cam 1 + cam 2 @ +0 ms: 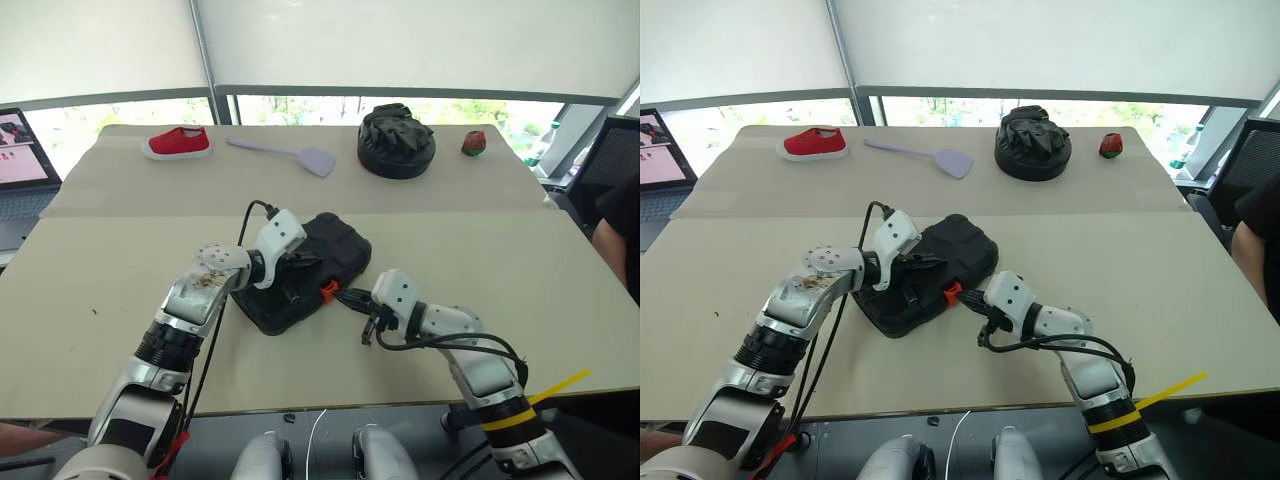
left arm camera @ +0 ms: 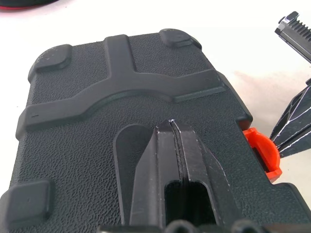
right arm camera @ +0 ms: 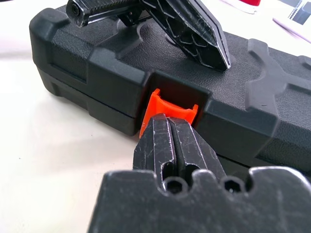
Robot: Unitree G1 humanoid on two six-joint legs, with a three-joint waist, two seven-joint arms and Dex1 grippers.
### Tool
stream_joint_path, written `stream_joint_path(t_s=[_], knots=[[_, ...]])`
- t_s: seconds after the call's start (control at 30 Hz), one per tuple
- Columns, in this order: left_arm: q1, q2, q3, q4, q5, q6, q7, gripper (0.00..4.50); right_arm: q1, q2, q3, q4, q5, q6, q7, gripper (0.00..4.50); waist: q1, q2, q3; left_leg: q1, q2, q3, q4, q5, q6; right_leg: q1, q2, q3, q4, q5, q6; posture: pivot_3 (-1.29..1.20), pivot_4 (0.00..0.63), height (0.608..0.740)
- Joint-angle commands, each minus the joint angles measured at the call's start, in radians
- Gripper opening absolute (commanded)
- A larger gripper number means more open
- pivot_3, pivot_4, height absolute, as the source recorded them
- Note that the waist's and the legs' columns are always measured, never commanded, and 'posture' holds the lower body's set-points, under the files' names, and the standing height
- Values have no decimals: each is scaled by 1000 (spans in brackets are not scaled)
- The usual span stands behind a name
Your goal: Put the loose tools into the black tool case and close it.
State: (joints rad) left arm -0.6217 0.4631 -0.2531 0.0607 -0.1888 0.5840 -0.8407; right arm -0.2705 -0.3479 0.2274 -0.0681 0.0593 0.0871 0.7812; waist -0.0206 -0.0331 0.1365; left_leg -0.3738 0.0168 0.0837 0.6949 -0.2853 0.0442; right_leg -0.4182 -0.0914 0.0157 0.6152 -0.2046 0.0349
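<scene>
A: State the position of the black tool case (image 1: 305, 270).

B: It lies on the table (image 1: 100, 270) with its lid up, directly beneath the left gripper (image 2: 171, 127) and directly ahead of the right gripper (image 3: 167, 124).

A: Left gripper condition?

B: The two fingers are pressed together with nothing between them. Their tips rest on the pebbled lid, in a shallow recess near the latch-side edge.

A: Right gripper condition?

B: Its fingers also stand together, holding nothing. The tips meet the orange latch (image 3: 170, 110) at the case's front edge, touching the lower lip of the latch.

A: Relation between the two grippers?

B: Near each other. The left one is above the lid; the right one is at the side wall, just below and in front of it.

A: Other items?

B: Well beyond both grippers, along the far edge of the table: a red shoe (image 1: 178, 142), a lilac spatula (image 1: 290, 153), a black fabric lump (image 1: 396, 140) and a small red object (image 1: 474, 143). A laptop (image 1: 25, 165) sits off the table's left side.
</scene>
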Motion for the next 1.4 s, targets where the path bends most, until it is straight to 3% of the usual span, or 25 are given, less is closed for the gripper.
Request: stream_joint_path(t_s=[0.03, 0.33, 0.77, 0.93, 0.97, 1.07, 1.27, 1.33, 1.37, 1.4], knots=[[55, 10, -67, 55, 32, 75, -20, 0, -25, 1, 13, -12, -8, 9, -14, 35, 0, 0, 0, 1, 0, 0, 0, 0, 0, 1, 0, 0, 0, 0, 0, 0, 150, 740], [53, 15, -61, 60, 36, 78, -26, 0, -20, -17, 8, -8, -8, 47, -9, 35, 3, 0, -1, 2, 0, 0, -1, 0, 0, 1, 0, 0, 0, -1, -1, 0, 150, 740], [61, 19, -52, 47, 28, 99, -24, 0, -97, 44, 32, 62, -16, 12, -17, 35, 1, 0, -1, 2, 0, 0, -1, 0, 0, 1, 0, 0, 0, -1, -1, 0, 150, 740], [107, -12, 112, -18, -92, 24, -25, 0, -52, -13, -9, 9, 39, 21, 42, 35, -2, 1, -1, 0, 2, 0, -2, 0, 0, -2, 0, 1, 1, -1, -1, 0, 150, 740], [117, -17, 155, -44, -130, 1, -39, 513, -41, -23, -25, -5, 65, 40, 56, 0, -1, 1, 0, 0, 2, 0, -2, 0, 0, -2, 0, 1, 0, -1, -1, 0, 150, 740], [181, 31, 268, -133, -200, -94, -102, 1374, -3, -77, -79, -54, 139, 74, 107, 776, -2, 2, 0, -3, 3, 0, -2, 0, 0, -5, -1, 0, 0, -1, -1, 0, 150, 740], [376, 193, 437, -138, -198, -278, -165, 3576, 50, -226, -159, -38, 185, 27, 206, 2873, 6, 3, 3, -9, 2, -1, -3, 0, 0, -8, -4, -2, -3, -1, -1, 0, 150, 740], [452, 221, 491, -134, -183, -368, -172, 3949, 60, -264, -183, -2, 181, -19, 226, 3231, 7, 3, 3, -9, 2, 0, -3, -1, 0, -7, -5, -3, -4, -1, -1, 0, 150, 740], [518, 239, 534, -126, -159, -432, -168, 4497, 60, -281, -203, 39, 182, -85, 251, 3826, 8, 3, 4, -10, 1, 0, -2, -1, 0, -8, -7, -3, -5, -1, -1, 0, 150, 740], [593, 257, 581, -121, -146, -472, -171, 4500, 56, -295, -222, 90, 190, -161, 286, 4166, 8, 3, 4, -10, 1, 0, -2, -1, 0, -7, -8, -4, -5, -1, -1, 0, 150, 740]])
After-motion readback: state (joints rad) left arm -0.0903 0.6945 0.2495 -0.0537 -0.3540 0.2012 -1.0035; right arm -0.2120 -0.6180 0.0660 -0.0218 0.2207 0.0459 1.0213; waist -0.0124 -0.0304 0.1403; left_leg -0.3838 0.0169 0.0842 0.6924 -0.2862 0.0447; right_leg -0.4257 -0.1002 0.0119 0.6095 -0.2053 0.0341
